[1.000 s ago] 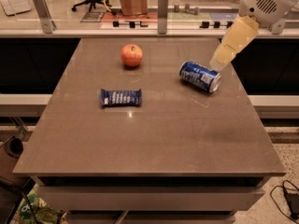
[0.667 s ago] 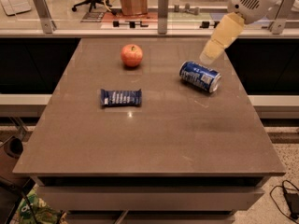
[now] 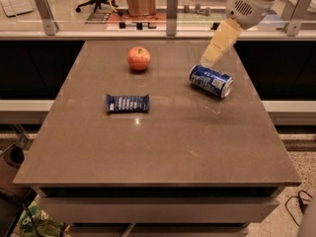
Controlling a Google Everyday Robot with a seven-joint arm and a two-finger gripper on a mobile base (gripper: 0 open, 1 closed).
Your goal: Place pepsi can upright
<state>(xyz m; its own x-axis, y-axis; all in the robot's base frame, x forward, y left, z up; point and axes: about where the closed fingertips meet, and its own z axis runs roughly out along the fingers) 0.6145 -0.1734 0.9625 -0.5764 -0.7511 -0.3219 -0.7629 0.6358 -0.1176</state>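
The pepsi can is blue with white markings and silver ends. It lies on its side on the right part of the brown table, its length running left to right. My gripper hangs from the white arm at the upper right. Its cream-coloured tip is just above and behind the can's left end, apart from it. It holds nothing that I can see.
A red apple sits at the table's back centre-left. A flat blue snack bar wrapper lies left of centre. A glass rail with metal posts runs behind the table's far edge.
My arm and gripper have moved left and toward the back of the table, from right of the can to above its left end. The can, apple and wrapper have not moved.
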